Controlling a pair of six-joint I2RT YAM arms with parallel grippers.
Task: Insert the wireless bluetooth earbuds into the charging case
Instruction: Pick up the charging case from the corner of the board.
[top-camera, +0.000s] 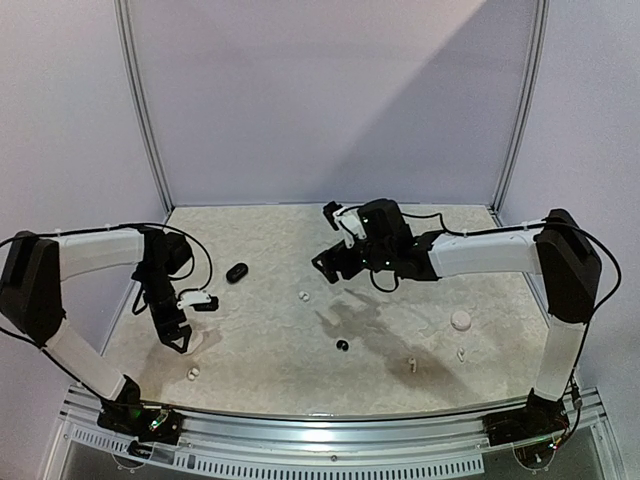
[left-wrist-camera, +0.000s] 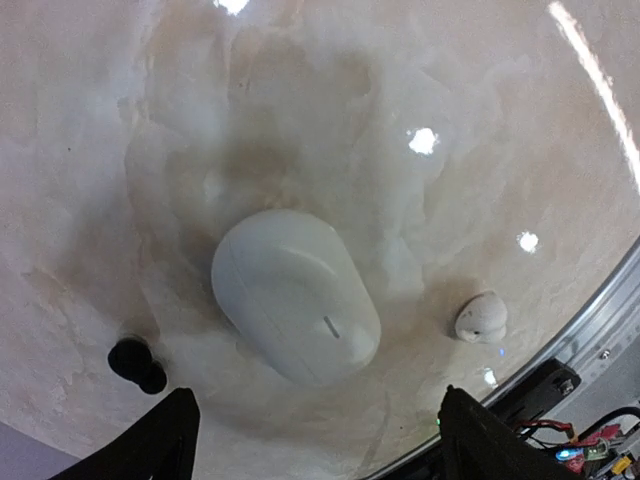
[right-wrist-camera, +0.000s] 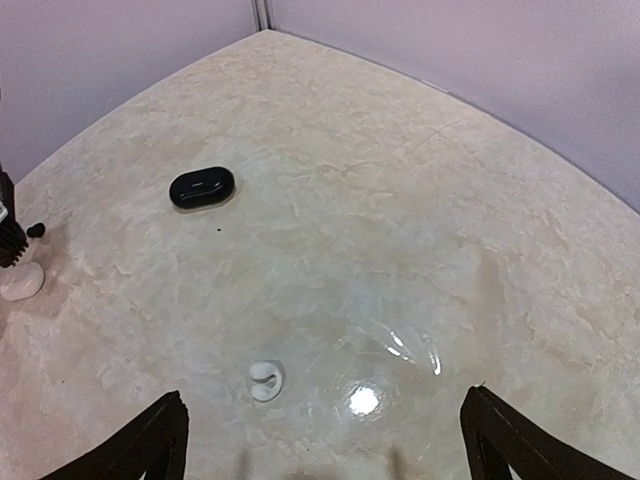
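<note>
L gripper (left-wrist-camera: 322, 452): fingers wide apart, empty, poised over white case (left-wrist-camera: 295, 295); lid appears shut. R gripper (right-wrist-camera: 325, 450): wide apart, empty, well away. Either side of case: black bud (left-wrist-camera: 137, 363), white bud (left-wrist-camera: 480, 318). Risk: smooth rounded case squirts from pinch, knocks buds.

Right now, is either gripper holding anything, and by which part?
Nothing held. Left gripper stands open over the white charging case, fingers clear of it; right gripper open over the table.
</note>
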